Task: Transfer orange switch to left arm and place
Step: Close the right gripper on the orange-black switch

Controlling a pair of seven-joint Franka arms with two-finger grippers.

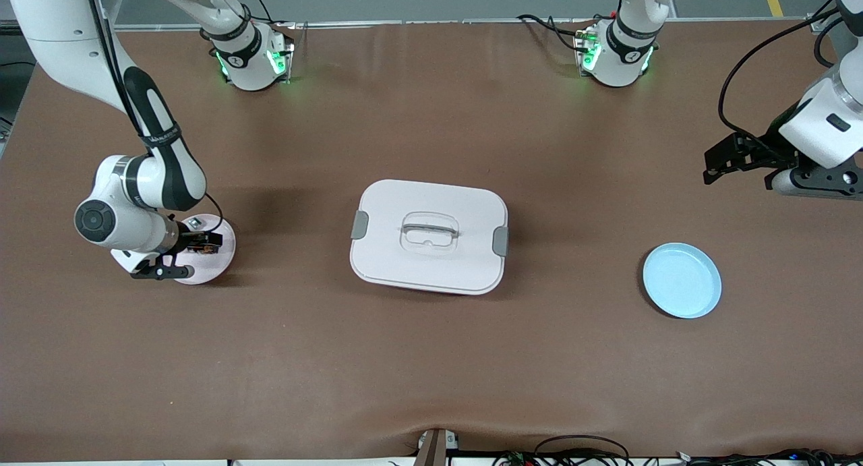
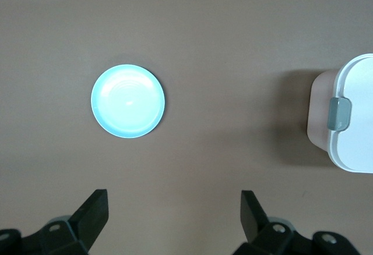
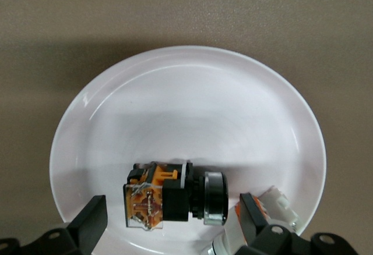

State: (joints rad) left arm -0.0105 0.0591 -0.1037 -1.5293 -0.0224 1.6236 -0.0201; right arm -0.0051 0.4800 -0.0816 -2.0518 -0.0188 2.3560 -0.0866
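Note:
The orange switch (image 3: 169, 194), a small black block with orange parts and a round black end, lies on its side on a white plate (image 3: 186, 103) near the right arm's end of the table. My right gripper (image 1: 197, 242) is low over that plate and open. In the right wrist view its fingers (image 3: 93, 220) stand on either side of the switch without touching it. The white box (image 1: 429, 237) with grey latches sits in the middle of the table. My left gripper (image 1: 716, 166) waits open and empty in the air at the left arm's end (image 2: 175, 208).
A whitish-grey part with a red-orange bit (image 3: 274, 205) lies on the same plate beside the switch. An empty light blue plate (image 1: 681, 280) sits toward the left arm's end and also shows in the left wrist view (image 2: 128, 101). The box edge (image 2: 349, 121) shows there too.

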